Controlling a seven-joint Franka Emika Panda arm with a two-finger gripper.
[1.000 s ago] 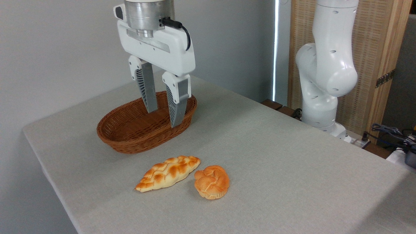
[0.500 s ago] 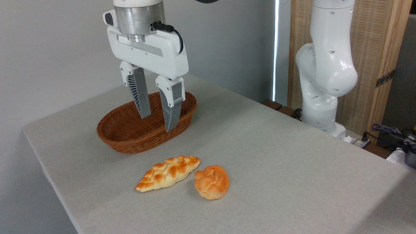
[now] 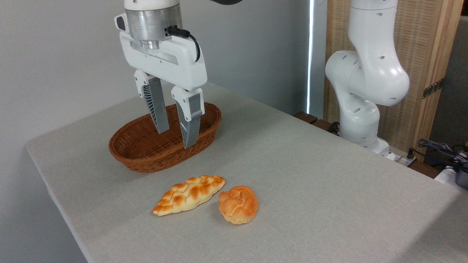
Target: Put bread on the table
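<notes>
The bread [image 3: 238, 204], a small round orange-brown bun with a knotted top, lies on the light grey table [image 3: 310, 175] near the front, touching nothing but the cloth. My gripper [image 3: 174, 138] hangs open over the brown wicker basket [image 3: 161, 144], well behind and to the left of the bun. Nothing is between its fingers. The basket's inside shows only bare weave.
A longer braided loaf [image 3: 189, 194] with toasted patches lies just left of the bun, its tip close to it. The arm's white base [image 3: 360, 109] stands at the table's far right edge. Cables and gear sit beyond the right edge.
The gripper has drifted left and slightly toward the front over the basket, staying open. The arm's elbow shifted a little. Both breads have stayed still.
</notes>
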